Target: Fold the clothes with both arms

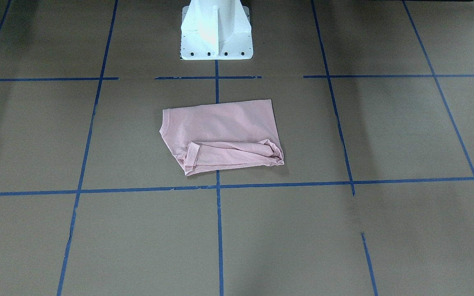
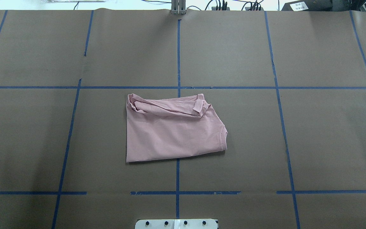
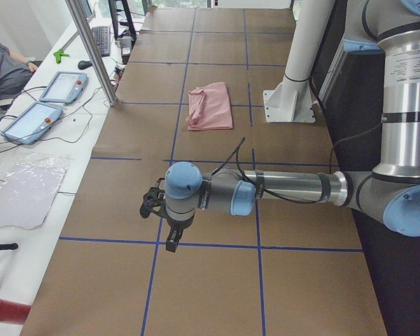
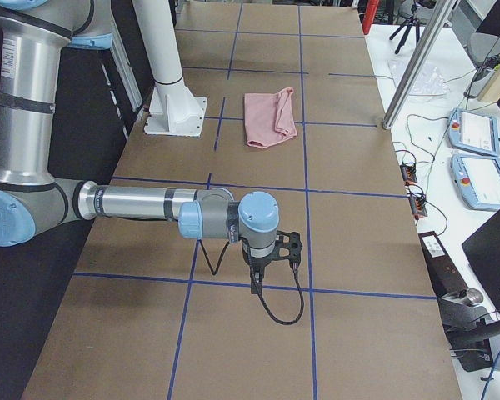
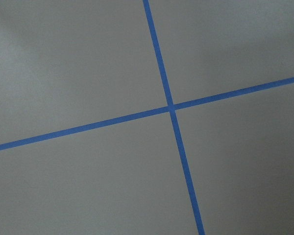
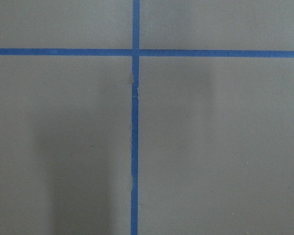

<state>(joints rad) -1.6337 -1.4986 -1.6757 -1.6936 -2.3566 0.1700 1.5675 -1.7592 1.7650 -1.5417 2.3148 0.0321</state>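
T-shirt (image 2: 173, 136) pale pink, folded, mid-surface (image 2: 313, 143), flat side toward robot-side edge, bunched sleeve toward far edge | left hand (image 3: 172, 240) above blue tape (image 5: 170, 106) crossing near left end, well apart from T-shirt, opening cannot tell | right hand (image 4: 257, 283) near right end, opening cannot tell

Brown table (image 2: 329, 143), blue tape grid (image 2: 178, 57), two tablets (image 3: 63, 86)

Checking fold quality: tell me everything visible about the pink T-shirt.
The pink T-shirt lies folded into a rough rectangle, soft knit by its look, flat on the brown-papered table, across the centre tape line. Its far edge is a bunched roll; a ribbed band edges its end on the robot's right. No print shows. Nothing else touches it.
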